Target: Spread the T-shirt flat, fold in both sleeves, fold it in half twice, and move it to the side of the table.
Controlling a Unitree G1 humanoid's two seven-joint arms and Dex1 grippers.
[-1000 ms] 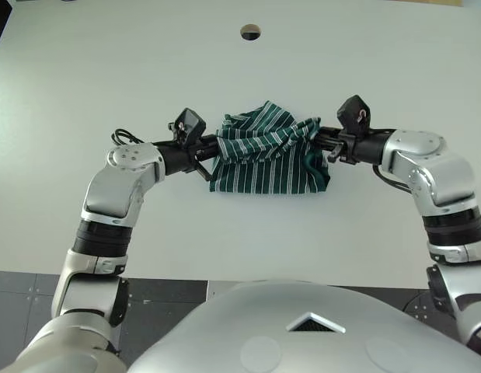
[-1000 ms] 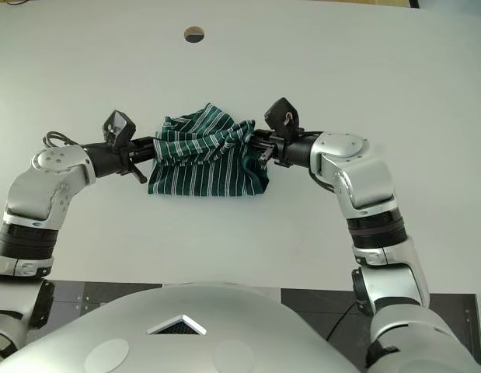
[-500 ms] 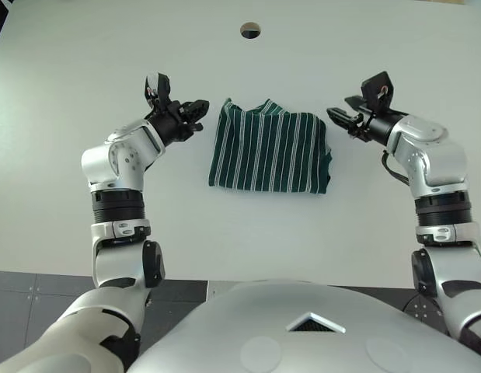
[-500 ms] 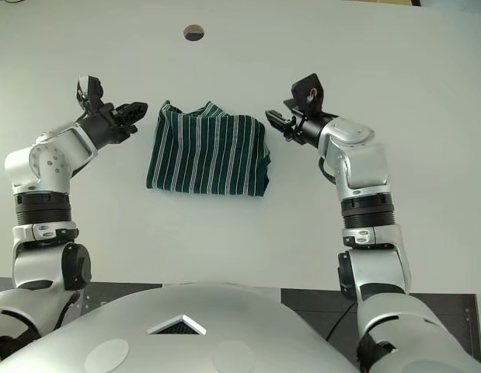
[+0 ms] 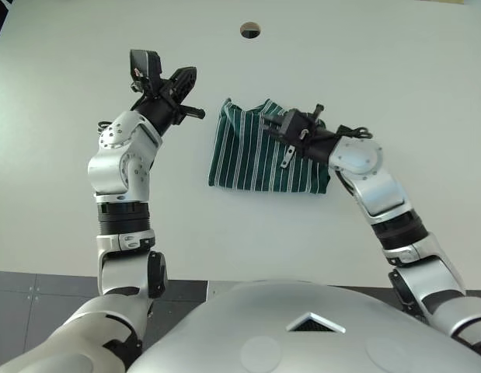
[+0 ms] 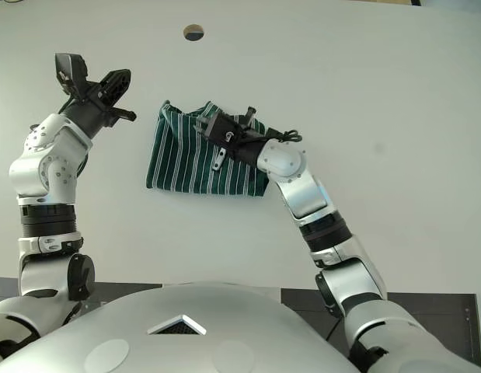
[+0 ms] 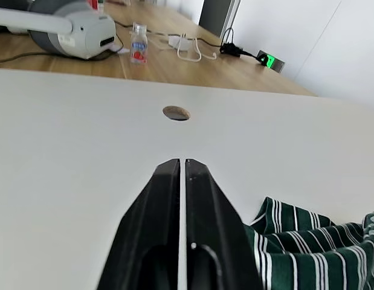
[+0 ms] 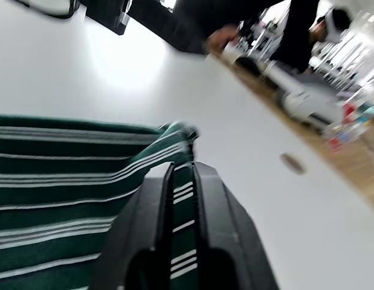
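Note:
The T-shirt, dark green with white stripes, lies folded into a compact rectangle in the middle of the white table. My left gripper is raised above the table to the left of the shirt, apart from it, fingers shut on nothing; its wrist view has the shut tips pointing past the shirt's corner. My right gripper hovers over the shirt's far edge. In its wrist view the fingers are closed together above the striped cloth.
A round cable hole sits in the table at the far middle. Bare tabletop stretches left, right and in front of the shirt. Beyond the far edge is a wooden desk with a bottle and cables.
A second ago both grippers held the shirt's sides. They let go and drew apart. Since then the left gripper has risen and the right has swung in over the shirt.

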